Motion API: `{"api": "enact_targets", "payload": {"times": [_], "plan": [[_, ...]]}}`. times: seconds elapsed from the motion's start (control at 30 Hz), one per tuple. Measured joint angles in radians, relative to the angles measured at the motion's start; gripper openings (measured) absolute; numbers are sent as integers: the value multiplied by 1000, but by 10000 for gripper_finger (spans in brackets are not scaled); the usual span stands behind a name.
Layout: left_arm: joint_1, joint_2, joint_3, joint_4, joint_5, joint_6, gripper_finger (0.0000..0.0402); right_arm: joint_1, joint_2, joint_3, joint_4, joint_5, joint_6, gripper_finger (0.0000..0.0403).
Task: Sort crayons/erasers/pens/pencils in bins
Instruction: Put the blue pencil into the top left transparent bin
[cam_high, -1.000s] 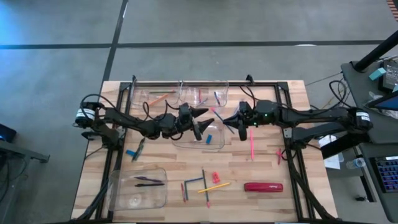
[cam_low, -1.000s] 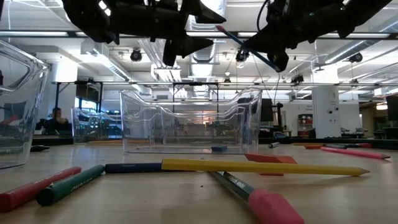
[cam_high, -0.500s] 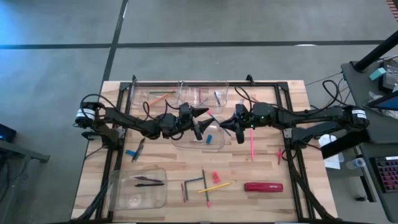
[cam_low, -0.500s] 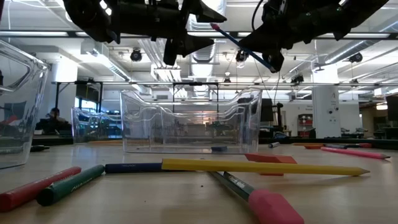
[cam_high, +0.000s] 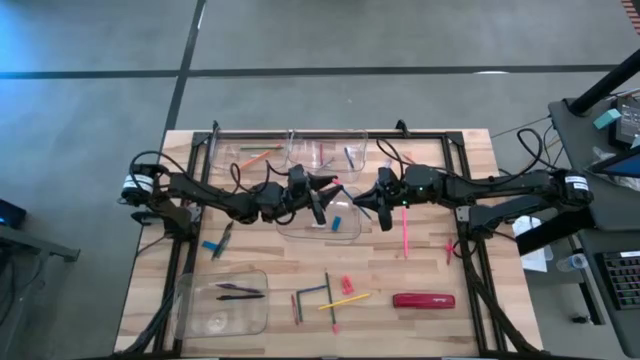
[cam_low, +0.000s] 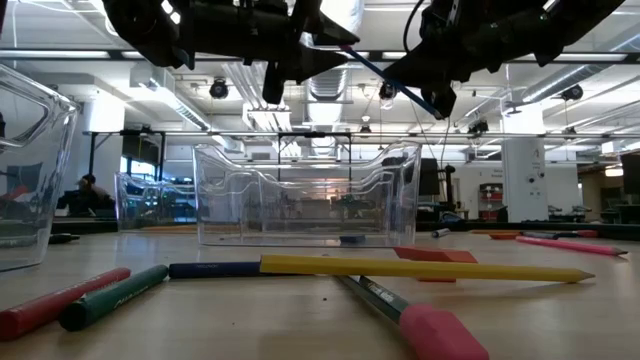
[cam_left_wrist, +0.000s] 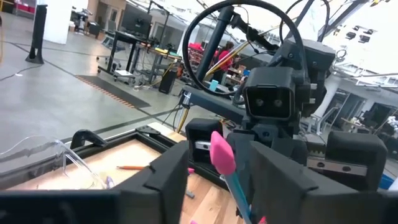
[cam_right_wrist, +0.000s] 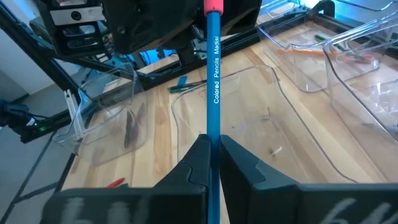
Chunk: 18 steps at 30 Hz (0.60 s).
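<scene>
1. Right hand (cam_high: 372, 201) hangs above the tabletop (cam_high: 420, 265) near its centre, clamped on a blue pencil (cam_right_wrist: 213, 87) with a pink end; the pencil slants up in the air and points toward the left hand.
2. Left hand (cam_high: 330, 190) hangs facing it, fingers (cam_left_wrist: 166, 180) narrowed either side of the pencil's pink tip. Whether they touch it cannot be told.
3. Both hands meet over a clear bin (cam_high: 345, 228) at mid-tabletop, which holds one small blue piece.
4. Two more bins (cam_high: 232, 152) stand side by side along the far edge, with an orange stick in one and short coloured pieces in the other.
5. A fourth bin (cam_high: 195, 305) sits at the near left corner, holding dark pens.
6. Loose near the near edge: a yellow pencil (cam_low: 420, 268), green and red sticks, a small red eraser (cam_high: 347, 285) and a red oblong object (cam_high: 423, 300).
7. A pink pencil (cam_high: 405, 232) lies right of centre.
</scene>
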Motion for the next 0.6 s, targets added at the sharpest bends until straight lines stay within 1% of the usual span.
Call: {"api": "enact_targets", "payload": {"times": [0.37,0.43,0.6], "plan": [[0,0,0,4,4,22,23,0,0,0,0,0,0,13],[0,0,0,7,17,23,14,0,0,0,-1,0,-1,13],[0,0,0,23,43,45,17,0,0,0,1,-1,-8,13]]}}
